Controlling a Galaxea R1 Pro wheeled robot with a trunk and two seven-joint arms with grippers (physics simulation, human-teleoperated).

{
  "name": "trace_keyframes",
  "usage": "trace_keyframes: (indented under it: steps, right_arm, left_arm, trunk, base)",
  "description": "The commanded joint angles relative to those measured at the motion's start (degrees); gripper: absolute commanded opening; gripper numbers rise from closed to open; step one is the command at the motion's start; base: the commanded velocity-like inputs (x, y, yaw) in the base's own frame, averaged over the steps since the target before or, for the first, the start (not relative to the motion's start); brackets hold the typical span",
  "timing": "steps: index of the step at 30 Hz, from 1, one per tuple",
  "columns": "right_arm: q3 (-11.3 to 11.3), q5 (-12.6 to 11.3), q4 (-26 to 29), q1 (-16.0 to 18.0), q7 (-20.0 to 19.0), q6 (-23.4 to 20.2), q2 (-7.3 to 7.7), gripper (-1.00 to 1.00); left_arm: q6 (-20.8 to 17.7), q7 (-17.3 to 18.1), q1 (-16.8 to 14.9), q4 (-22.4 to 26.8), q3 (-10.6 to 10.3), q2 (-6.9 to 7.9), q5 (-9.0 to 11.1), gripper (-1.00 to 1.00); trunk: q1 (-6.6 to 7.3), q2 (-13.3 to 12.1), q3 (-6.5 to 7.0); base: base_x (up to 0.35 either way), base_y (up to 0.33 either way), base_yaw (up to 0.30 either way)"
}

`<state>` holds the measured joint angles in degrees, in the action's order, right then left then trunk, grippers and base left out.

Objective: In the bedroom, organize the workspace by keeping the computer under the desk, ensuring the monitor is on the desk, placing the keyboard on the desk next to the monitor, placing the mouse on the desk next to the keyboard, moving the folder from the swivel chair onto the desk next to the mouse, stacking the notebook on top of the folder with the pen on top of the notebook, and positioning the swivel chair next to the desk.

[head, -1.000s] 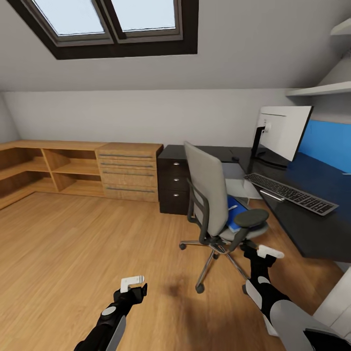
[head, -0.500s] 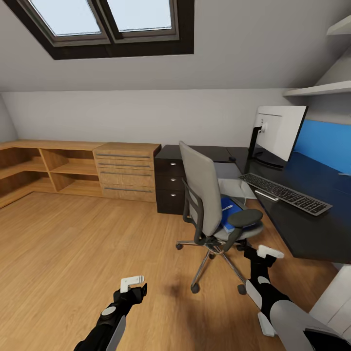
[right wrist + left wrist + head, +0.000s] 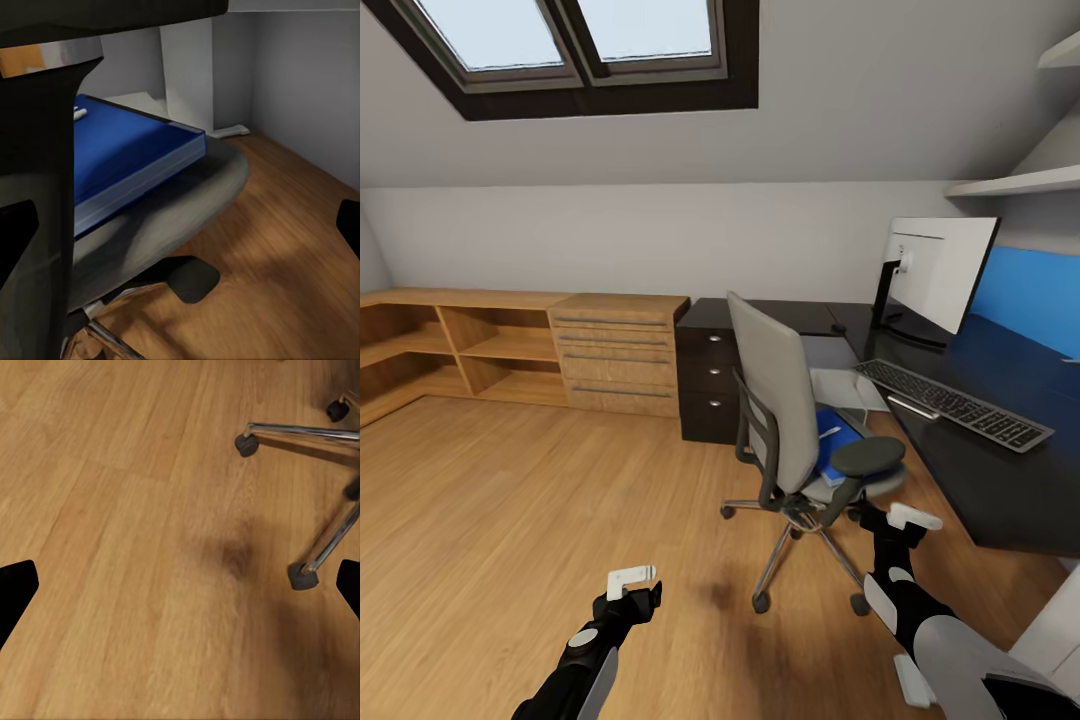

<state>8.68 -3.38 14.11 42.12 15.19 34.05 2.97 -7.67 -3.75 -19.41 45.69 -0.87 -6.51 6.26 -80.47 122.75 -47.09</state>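
Observation:
The grey swivel chair (image 3: 785, 405) stands a little way out from the black desk (image 3: 1000, 490), its back toward me. The blue folder (image 3: 834, 447) lies on its seat, seen close in the right wrist view (image 3: 127, 157) with a small white thing on it. The monitor (image 3: 938, 272) and keyboard (image 3: 957, 404) sit on the desk. The light grey computer (image 3: 838, 372) is under the desk behind the chair. My left gripper (image 3: 632, 580) hangs open over bare floor (image 3: 180, 592). My right gripper (image 3: 911, 517) is open beside the chair's armrest (image 3: 180, 225).
A dark three-drawer unit (image 3: 708, 385) ends the desk, with low oak shelving and a chest (image 3: 622, 352) along the wall to the left. The chair's chrome legs and castors (image 3: 304, 576) spread over the wood floor. A white shelf (image 3: 1015, 183) hangs above the desk.
The whole view has shifted slightly, so the camera moved. The chair and desk look a little nearer. Both arms keep the same pose and both grippers stay open.

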Motion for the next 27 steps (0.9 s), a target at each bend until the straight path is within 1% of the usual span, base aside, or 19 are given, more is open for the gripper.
trace_keyframes:
  steps: [1,15,27]
  right_arm:
    - [-0.2,-0.3,0.0,0.0,0.0,0.2,0.01,1.0]
    - [-0.2,-0.4,0.0,0.1,0.0,0.2,0.02,1.0]
    - [-0.2,-0.3,0.0,0.1,0.0,0.2,0.01,1.0]
  left_arm:
    - [-0.3,-0.3,0.0,0.1,-0.1,0.01,0.6,1.0]
    - [-0.3,-0.3,0.0,0.1,0.0,0.01,0.7,1.0]
    - [-0.3,-0.3,0.0,0.1,0.0,0.01,0.7,1.0]
  trunk:
    - [0.0,0.0,-0.06]
    - [0.0,0.0,-0.06]
    - [0.0,0.0,-0.16]
  base:
    - [0.041,0.0,0.0]
    - [0.009,0.0,0.003]
    - [0.0,0.0,0.097]
